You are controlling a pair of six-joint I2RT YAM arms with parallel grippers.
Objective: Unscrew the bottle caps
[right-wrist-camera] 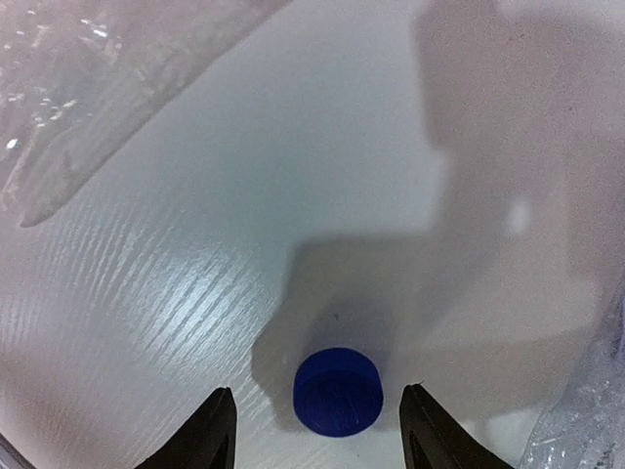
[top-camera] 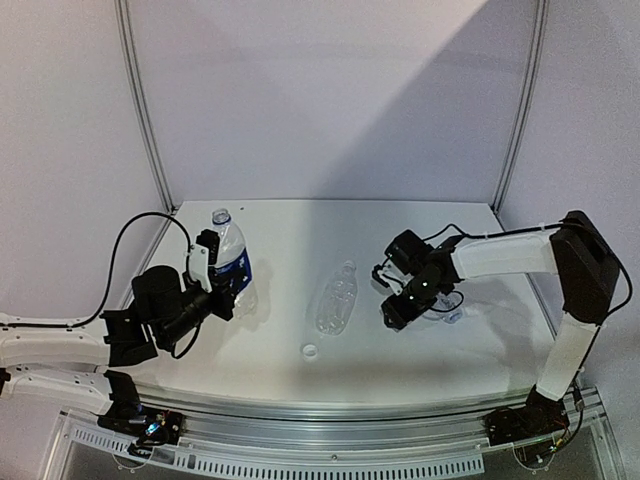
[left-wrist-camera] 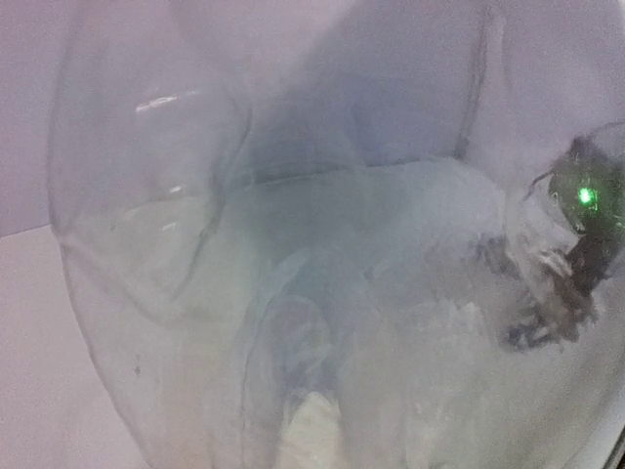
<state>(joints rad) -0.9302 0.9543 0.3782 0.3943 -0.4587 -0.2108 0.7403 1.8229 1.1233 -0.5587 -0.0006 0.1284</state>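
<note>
At the left of the white table point(top-camera: 400, 230), a blue-labelled bottle point(top-camera: 232, 262) is held upright by the closed left gripper point(top-camera: 215, 283). A plain bottle point(top-camera: 338, 298) is laid at centre, a white cap point(top-camera: 310, 350) nearer. The right gripper point(right-wrist-camera: 317, 396) is angled down at the right, jaws parted either side of the blue cap point(right-wrist-camera: 337, 393), which is touched by neither.

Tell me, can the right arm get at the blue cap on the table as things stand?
Probably yes. The blue cap lies on bare table between the open fingers of the right gripper, with nothing covering it. A clear bottle lies off to the side.
</note>
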